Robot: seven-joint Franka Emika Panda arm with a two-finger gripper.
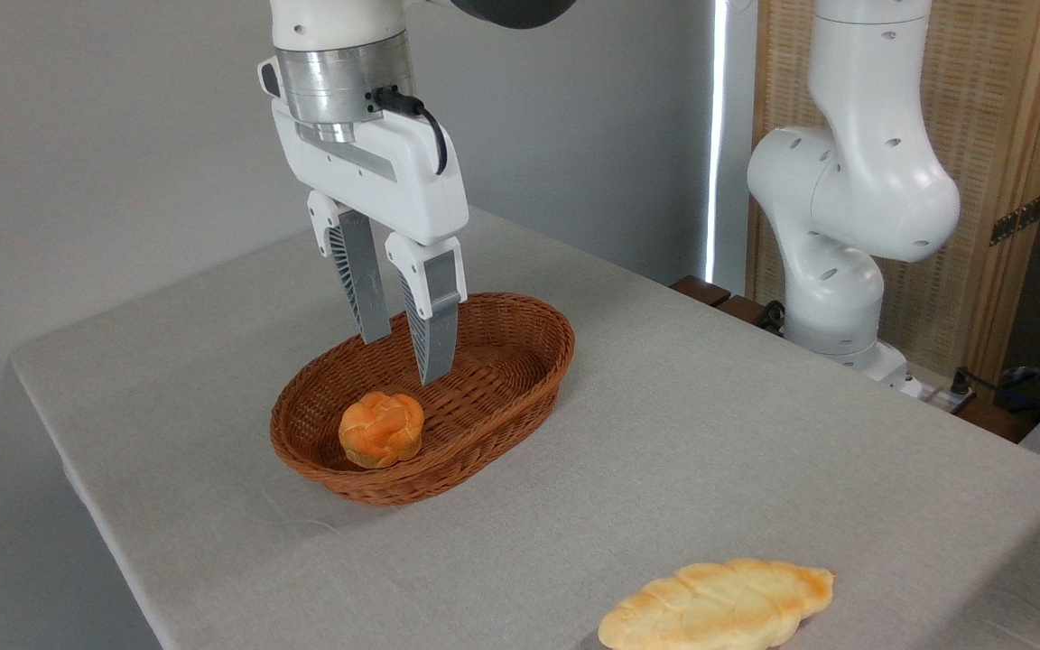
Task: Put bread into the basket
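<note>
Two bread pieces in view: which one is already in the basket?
The small round orange bun sits in the basket, below the open gripper. The long pale braided loaf lies on the table, bottom right.

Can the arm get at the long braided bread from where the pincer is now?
Probably yes. The bread lies alone on bare table near the front edge, with nothing beside or over it. The open, empty pincer hangs above the basket, so it must first travel across.
</note>
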